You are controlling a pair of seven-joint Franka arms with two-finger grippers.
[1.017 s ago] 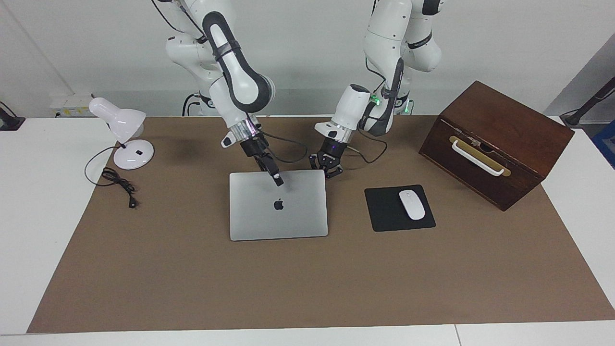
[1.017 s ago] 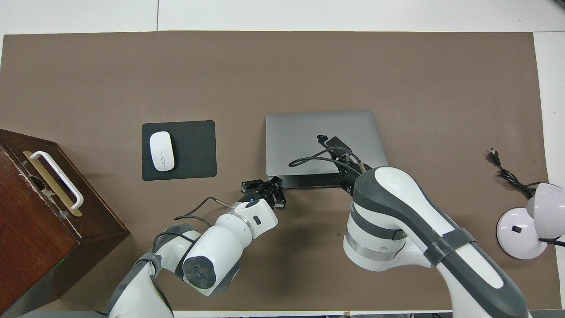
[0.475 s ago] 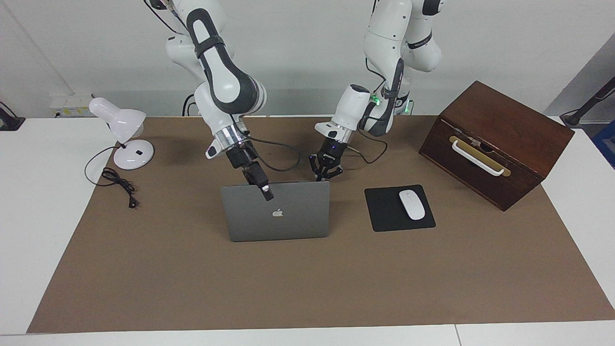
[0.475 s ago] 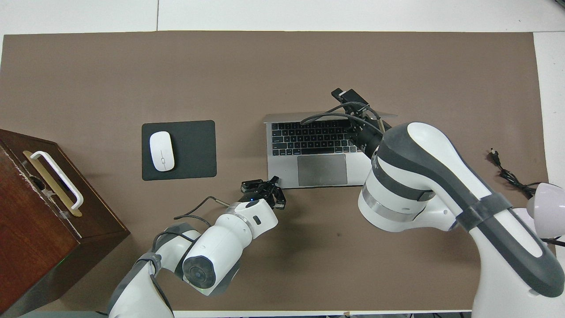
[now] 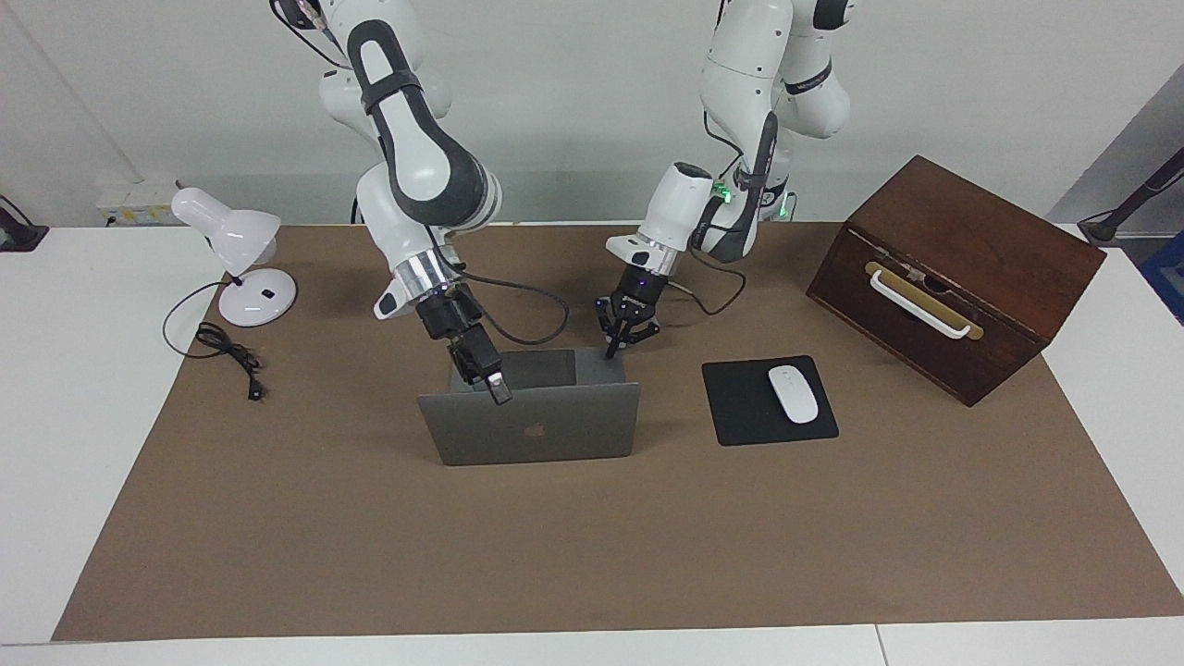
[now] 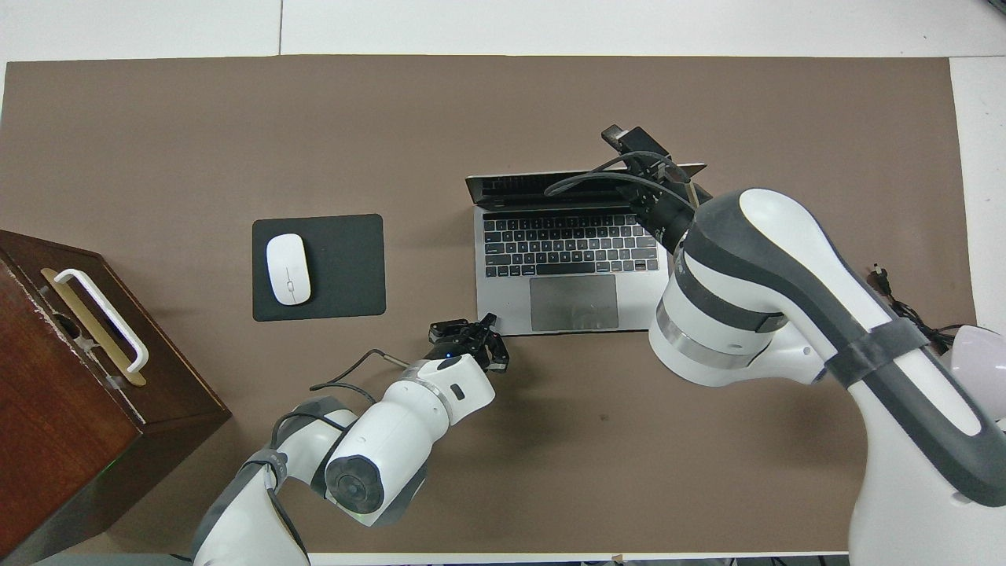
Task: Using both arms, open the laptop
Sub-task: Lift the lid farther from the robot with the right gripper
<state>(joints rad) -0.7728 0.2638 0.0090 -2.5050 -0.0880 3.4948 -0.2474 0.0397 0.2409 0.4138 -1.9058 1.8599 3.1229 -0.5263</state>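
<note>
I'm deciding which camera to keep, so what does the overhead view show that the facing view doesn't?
Only the overhead view shows the laptop's keys. Only the facing view shows the logo on its lid and both arms up to their shoulders. Both show the open laptop, mouse, wooden box, and left gripper at the laptop's corner.

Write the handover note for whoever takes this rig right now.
Left gripper: shut, holds nothing, tips down at the laptop base's near corner toward the left arm's end.
Right gripper: at the top edge of the lid; fingers unreadable.
Laptop: mid-mat beside the mouse pad, lid raised past upright, keys and trackpad showing.
Done: lid is up.
Left: judge whether the angle suffices, then withdraw both arms.
</note>
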